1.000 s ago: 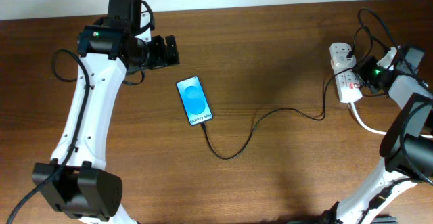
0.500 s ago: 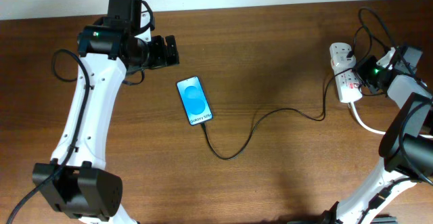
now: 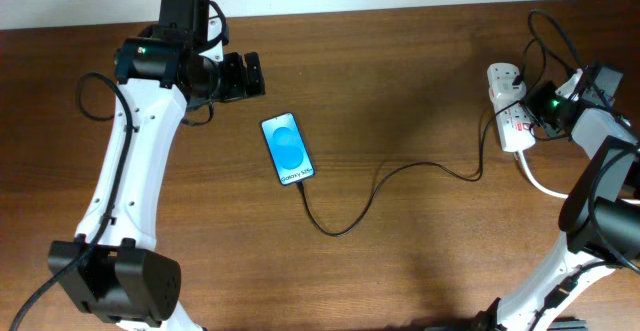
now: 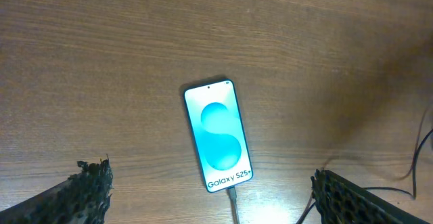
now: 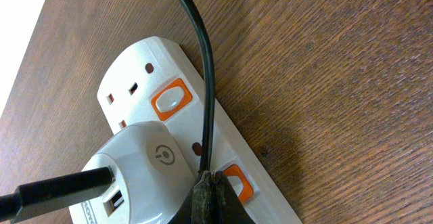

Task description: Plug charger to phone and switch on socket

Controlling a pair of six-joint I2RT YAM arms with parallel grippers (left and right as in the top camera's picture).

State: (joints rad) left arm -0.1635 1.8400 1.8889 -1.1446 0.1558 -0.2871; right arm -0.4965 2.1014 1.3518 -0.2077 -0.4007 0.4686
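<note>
The phone point(image 3: 287, 150) lies face up on the wooden table with its blue screen lit, and it also shows in the left wrist view point(image 4: 218, 137). The charger point(image 3: 380, 186) runs as a thin black cable from the phone's lower end point(image 4: 232, 198) to the socket point(image 3: 508, 111) at the right. My left gripper point(image 3: 255, 75) hovers open above and left of the phone, its fingertips point(image 4: 91, 187) spread wide on either side. My right gripper point(image 5: 211, 181) is shut, its tips resting on the socket point(image 5: 135, 75) beside an orange switch point(image 5: 238, 183), with the black cable running just past them.
A white adapter point(image 5: 128, 176) sits plugged into the socket, with a second orange switch point(image 5: 170, 97) further along. A thick white cord point(image 3: 540, 183) leaves the socket toward the right edge. Black cables loop behind the socket near the table's back edge point(image 3: 545, 26).
</note>
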